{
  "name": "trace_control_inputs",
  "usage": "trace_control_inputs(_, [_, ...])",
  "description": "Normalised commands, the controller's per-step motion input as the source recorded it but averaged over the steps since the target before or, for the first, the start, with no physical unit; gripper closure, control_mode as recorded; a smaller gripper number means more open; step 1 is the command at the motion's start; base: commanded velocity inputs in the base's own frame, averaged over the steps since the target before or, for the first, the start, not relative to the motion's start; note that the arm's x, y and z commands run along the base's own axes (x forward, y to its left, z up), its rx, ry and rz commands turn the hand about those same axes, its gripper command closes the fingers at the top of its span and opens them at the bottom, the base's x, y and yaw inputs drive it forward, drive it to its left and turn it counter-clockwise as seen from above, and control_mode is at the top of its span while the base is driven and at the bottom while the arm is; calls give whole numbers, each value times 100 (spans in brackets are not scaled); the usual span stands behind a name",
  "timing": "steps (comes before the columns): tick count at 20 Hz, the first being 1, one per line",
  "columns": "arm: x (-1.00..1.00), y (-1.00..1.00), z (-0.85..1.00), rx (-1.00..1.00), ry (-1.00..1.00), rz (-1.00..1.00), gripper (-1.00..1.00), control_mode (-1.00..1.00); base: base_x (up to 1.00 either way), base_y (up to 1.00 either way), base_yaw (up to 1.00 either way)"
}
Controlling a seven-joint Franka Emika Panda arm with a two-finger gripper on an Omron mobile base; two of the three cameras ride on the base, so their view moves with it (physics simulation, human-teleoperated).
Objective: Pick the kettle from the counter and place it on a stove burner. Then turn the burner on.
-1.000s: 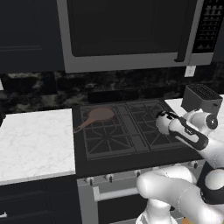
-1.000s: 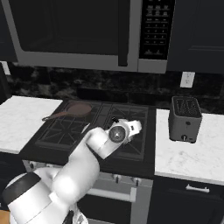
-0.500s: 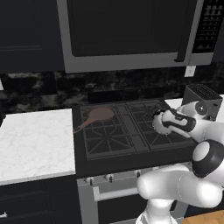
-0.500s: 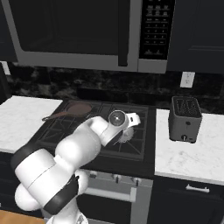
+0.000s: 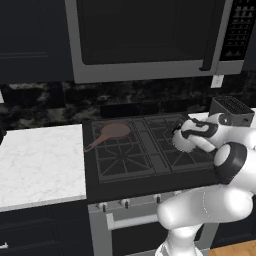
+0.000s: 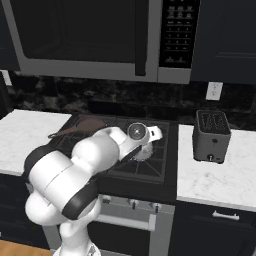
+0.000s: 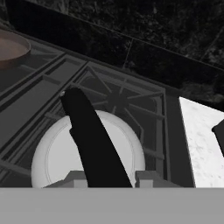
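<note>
We are seeing one kettle [image 7: 87, 153], one pan [image 5: 114, 132], one toaster [image 6: 212, 136]. Our arm is reaching right over the stove [image 5: 125, 165], jaws gripping the kettle's handle.

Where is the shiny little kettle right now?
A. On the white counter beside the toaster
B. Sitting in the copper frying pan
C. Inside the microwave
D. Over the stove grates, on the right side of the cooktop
D: the kettle is above the black grates of the right-hand stove burner, with the gripper closed on its dark handle, while the frying pan sits at the back left.
</note>
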Motion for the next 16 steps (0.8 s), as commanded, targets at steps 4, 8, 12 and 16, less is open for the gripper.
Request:
trace_control_inputs(4, [21,-3,-16,0,0,0,100,-100,0,0,0])
trace_control_inputs(8, [17,-1,-39,0,1,0,100,-100,0,0,0])
trace_control_inputs(12, [2,0,-50,0,1,0,100,-100,0,0,0])
trace_control_inputs(16, [0,0,-48,0,2,0,100,-100,0,0,0])
